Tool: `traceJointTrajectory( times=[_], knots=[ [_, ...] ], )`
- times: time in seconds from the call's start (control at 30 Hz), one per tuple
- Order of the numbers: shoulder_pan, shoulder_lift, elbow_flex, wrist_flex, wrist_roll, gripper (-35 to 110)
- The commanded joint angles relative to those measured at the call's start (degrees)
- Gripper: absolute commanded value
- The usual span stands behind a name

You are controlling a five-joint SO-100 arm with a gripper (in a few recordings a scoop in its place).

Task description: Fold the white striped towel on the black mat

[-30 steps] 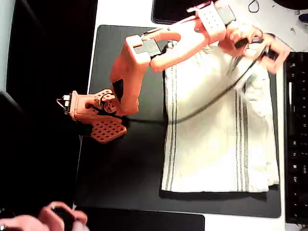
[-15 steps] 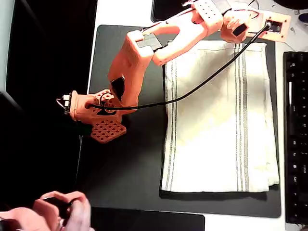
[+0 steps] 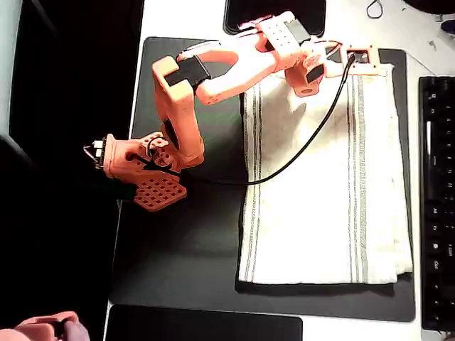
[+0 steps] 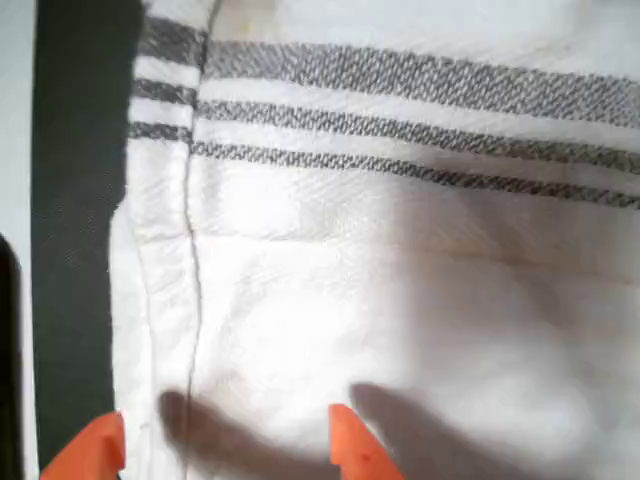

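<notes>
The towel (image 3: 323, 177) lies spread flat on the right half of the mat (image 3: 185, 249), and the claw (image 4: 225, 450), its orange tips parted and holding nothing, hangs over the towel's hemmed top edge near the stripes.

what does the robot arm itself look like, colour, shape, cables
The arm is salmon-orange plastic in blocky segments with dark grey or black motor blocks at the joints. Its base has a plate of small holes. A thin black cable loops from the base to the wrist. The gripper shows two orange pointed fingertips in the wrist view.
</notes>
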Motion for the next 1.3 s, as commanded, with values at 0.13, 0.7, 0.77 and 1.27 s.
traceJointTrajectory(
  times=[0.13,0.7,0.77,1.27],
  knots=[
    [-1.0,-3.6,-3.7,-1.4,3.8,27],
    [-4.7,-21.7,-26.3,8.5,9.1,28],
    [-5.2,-22.4,-27.3,9.3,9.5,28],
    [0.0,-26.4,-26.7,8.3,6.1,0]
  ],
)
